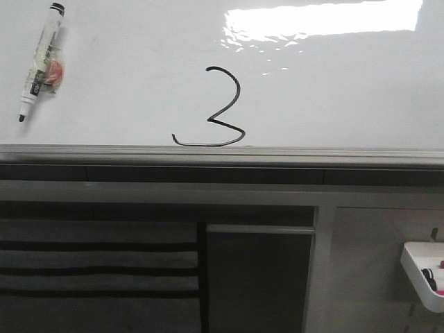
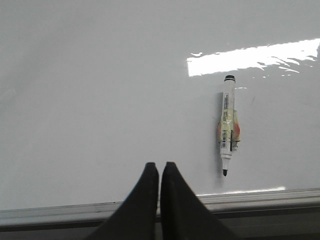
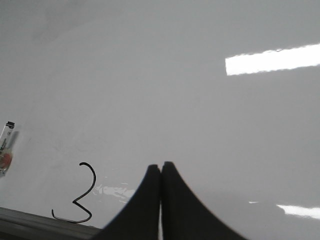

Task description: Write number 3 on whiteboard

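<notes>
Number 3 (image 1: 215, 111) sitting complete on whiteboard (image 1: 125, 83); marker (image 1: 40, 61) clinging to board, apparently parked; left end effector (image 2: 159, 170) & right end effector (image 3: 160, 171) both pressed together, carrying nothing, hanging clear; task likely done.

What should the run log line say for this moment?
number 3: drawn on whiteboard | marker: on board, uncapped | left hand: shut, empty | right hand: shut, empty
</notes>
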You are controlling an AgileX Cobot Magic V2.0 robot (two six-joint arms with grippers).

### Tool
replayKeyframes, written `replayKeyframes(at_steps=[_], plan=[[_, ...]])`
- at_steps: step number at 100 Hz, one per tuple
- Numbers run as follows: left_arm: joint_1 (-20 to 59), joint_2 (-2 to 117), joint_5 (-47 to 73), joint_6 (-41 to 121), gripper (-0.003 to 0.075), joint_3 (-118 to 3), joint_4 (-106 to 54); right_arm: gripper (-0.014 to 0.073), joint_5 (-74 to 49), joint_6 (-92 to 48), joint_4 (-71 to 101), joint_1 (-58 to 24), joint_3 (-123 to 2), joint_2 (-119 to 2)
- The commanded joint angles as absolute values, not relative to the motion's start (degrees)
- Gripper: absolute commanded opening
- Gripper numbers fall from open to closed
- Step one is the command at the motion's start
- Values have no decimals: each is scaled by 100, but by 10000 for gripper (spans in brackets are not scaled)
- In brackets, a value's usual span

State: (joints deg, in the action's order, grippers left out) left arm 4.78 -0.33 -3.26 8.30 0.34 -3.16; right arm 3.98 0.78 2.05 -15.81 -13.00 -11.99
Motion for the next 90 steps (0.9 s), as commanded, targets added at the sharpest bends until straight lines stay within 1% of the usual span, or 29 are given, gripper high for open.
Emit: replayKeyframes(at_steps=[1, 77, 85, 90], plan=[[457, -216, -795, 670, -18, 53, -240, -60, 842, 62, 156, -1548, -1444, -1247], [457, -216, -795, 670, -18, 53, -240, -60, 895, 62, 156, -1548, -1400, -1186], [457, -216, -795, 670, -18, 53, -240, -60, 1020, 62, 156, -1352, -1196, -933], [457, -216, -795, 670, -18, 53, -240, -60, 1020, 62, 156, -1094, -997, -735]])
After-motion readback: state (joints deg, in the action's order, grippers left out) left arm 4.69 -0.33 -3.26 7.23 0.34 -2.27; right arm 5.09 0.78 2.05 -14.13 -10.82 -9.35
